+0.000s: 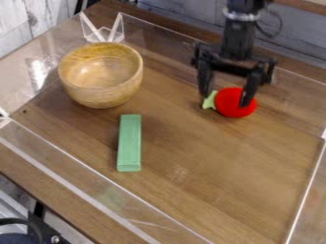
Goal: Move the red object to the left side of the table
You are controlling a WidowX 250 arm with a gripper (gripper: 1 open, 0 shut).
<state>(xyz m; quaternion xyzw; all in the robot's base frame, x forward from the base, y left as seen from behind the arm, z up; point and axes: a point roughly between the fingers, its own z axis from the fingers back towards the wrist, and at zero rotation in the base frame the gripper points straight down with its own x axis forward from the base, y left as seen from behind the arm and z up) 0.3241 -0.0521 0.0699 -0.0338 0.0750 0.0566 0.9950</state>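
The red object (234,103), a small round toy fruit with a green leafy tip on its left, lies on the right side of the table (204,162). My gripper (234,91) hangs straight down over it, open, one finger on each side of the fruit's upper half. Whether the fingers (204,84) touch the fruit I cannot tell. The fruit still rests on the wood.
A wooden bowl (101,73) stands at the back left. A flat green block (130,141) lies in front of it near the middle. Clear plastic walls (76,181) edge the table all around.
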